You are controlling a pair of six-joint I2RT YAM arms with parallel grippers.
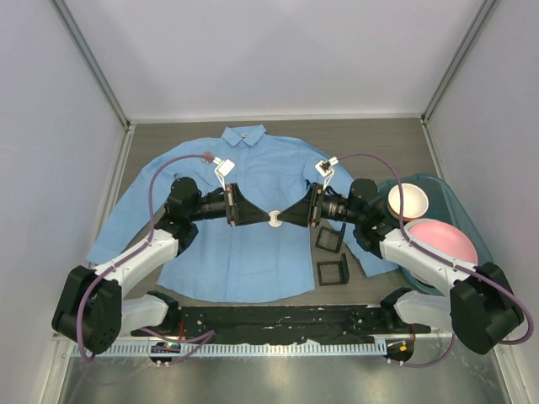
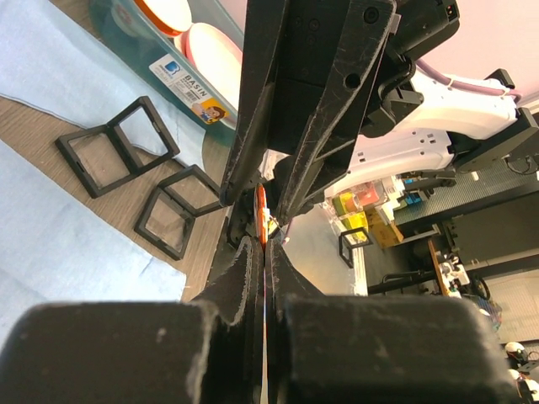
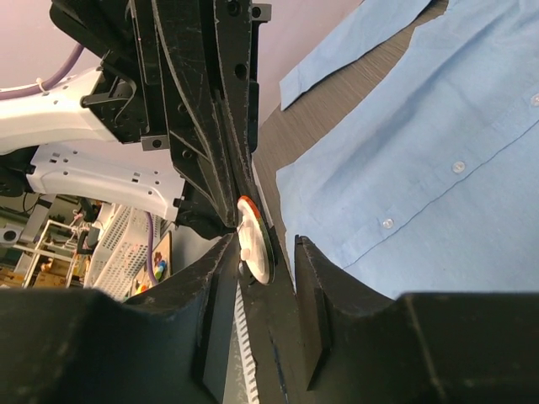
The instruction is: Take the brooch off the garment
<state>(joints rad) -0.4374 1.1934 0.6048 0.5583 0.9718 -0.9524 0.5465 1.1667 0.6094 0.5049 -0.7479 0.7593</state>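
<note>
Brooch (image 1: 275, 220) is sitting over the garment (image 1: 253, 172), to the right of the button line of the blue shirt, and both arms are meeting on it nose to nose. From 9 o'clock the left gripper (image 1: 263, 217) is pinching the disc's near rim, jaws clamped tight on it; its own wrist camera is showing the brooch (image 2: 261, 217) edge-on, as a thin orange-and-white sliver between the black fingers. From 3 o'clock the right gripper (image 1: 287, 218) is straddling the opposite side. In its wrist view the white face with the orange rim (image 3: 254, 241) is lying between jaws that are standing apart, one finger close against the white face and a clear gap showing on the shirt side, so nothing is gripped there yet. The disc is lying roughly flat, face up to the overhead camera, its plane running along the 9-to-3 line that both sets of fingers are pointing down. Both grippers are equally near. I cannot tell whether the pin is holding in the cloth. To my eye, the coming move is turning on the right jaws shutting squarely across that flat disc.
</note>
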